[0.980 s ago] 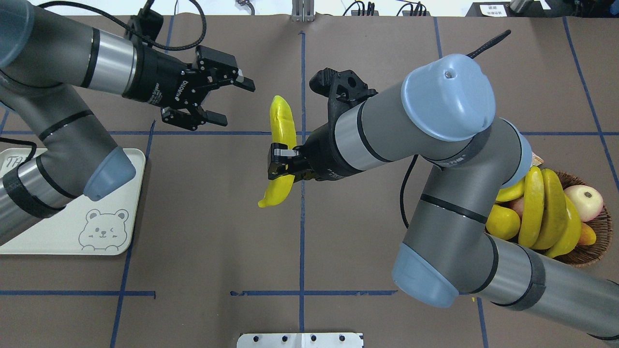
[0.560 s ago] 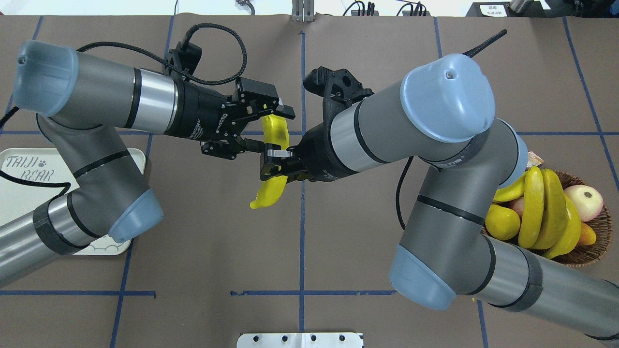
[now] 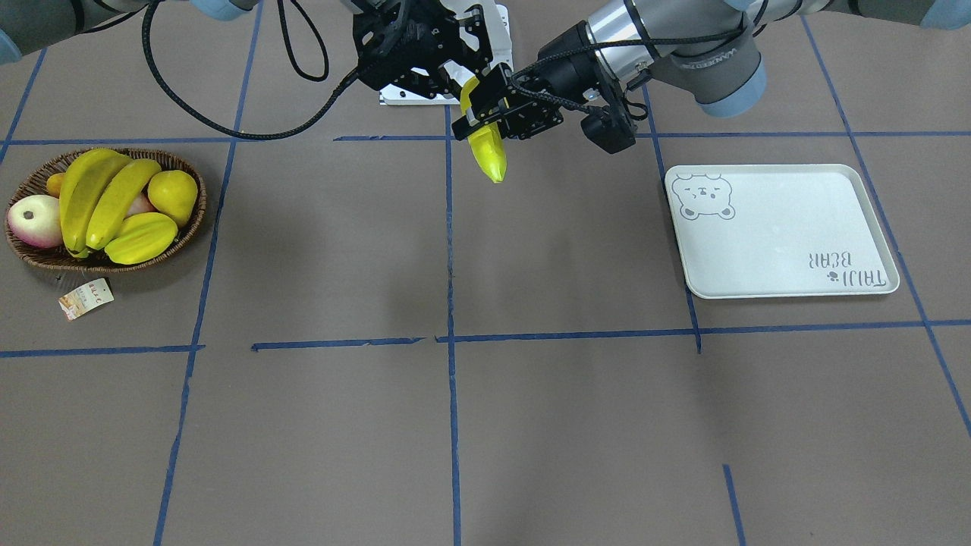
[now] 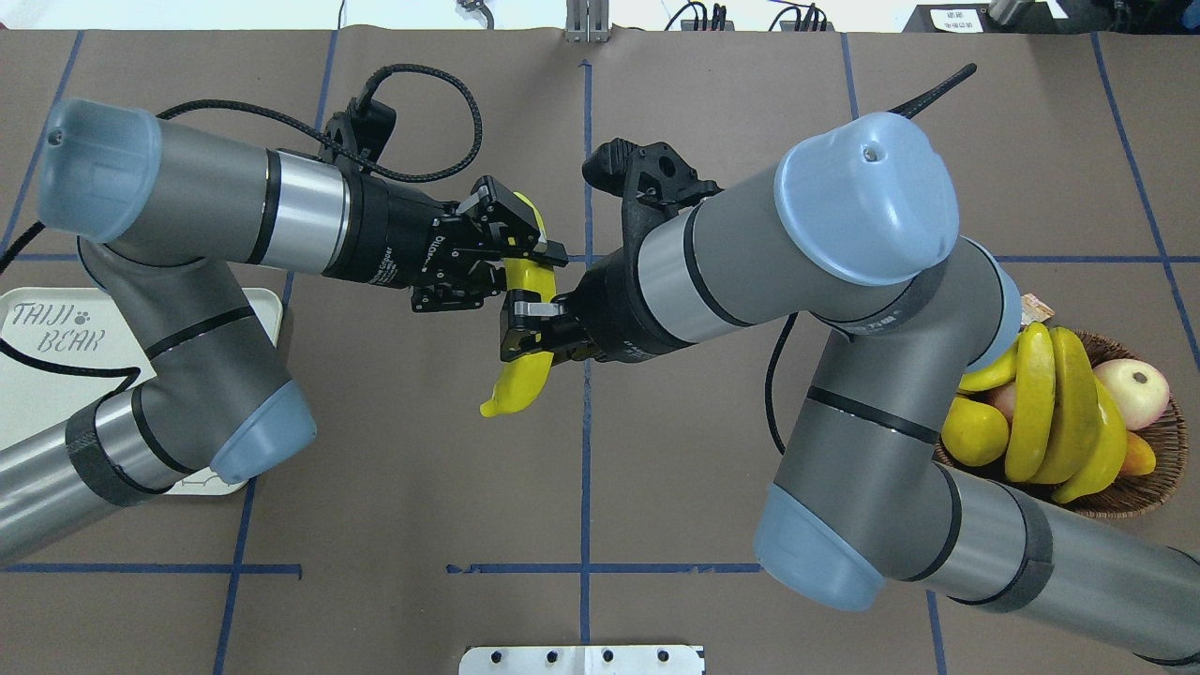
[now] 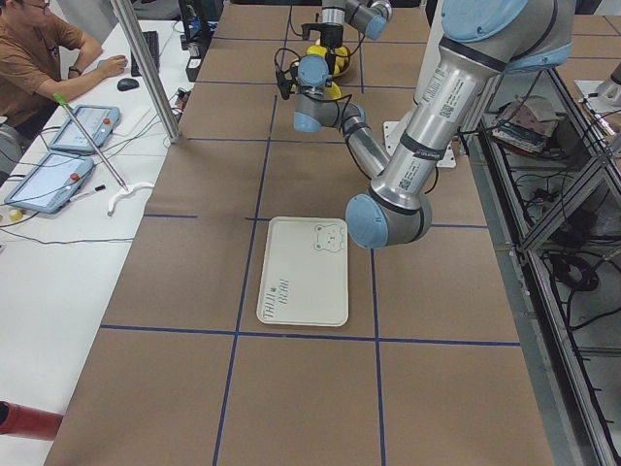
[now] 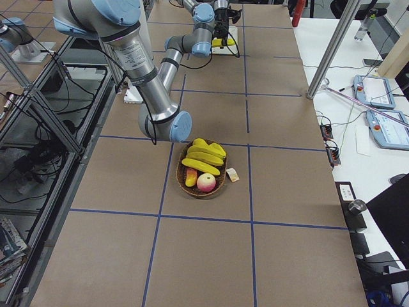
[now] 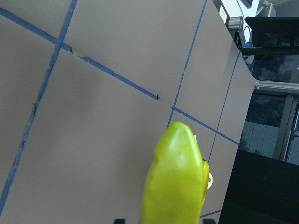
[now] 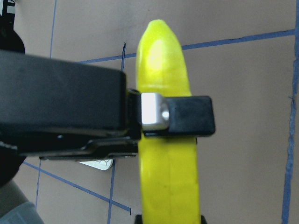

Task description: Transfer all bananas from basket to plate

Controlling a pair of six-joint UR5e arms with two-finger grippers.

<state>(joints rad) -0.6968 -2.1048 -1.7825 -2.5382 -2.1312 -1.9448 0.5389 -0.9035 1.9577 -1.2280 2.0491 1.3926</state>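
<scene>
One yellow banana point(image 4: 514, 380) hangs above the table's middle, also seen as a banana point(image 3: 489, 152) from the front. My right gripper point(image 4: 525, 333) is shut on its middle; in the right wrist view a finger point(image 8: 187, 114) lies across the banana point(image 8: 163, 70). My left gripper point(image 4: 527, 262) has come in from the left and is closing around the same banana's far part. The wicker basket point(image 4: 1158, 469) at the right holds more bananas point(image 4: 1036, 394). The pale plate point(image 3: 781, 227) with its bear drawing lies bare; my left arm covers much of it in the overhead view.
The basket also holds a pale red apple point(image 4: 1134, 389) and other yellow fruit point(image 4: 975, 431). A small paper tag point(image 3: 86, 297) lies beside the basket. A metal mounting plate point(image 4: 581, 659) sits at the near edge. A person point(image 5: 39, 58) sits at a side desk.
My left arm swung right from over the plate to the banana, and its gripper began closing around the banana's far part. The right gripper kept its hold and shifted slightly left.
</scene>
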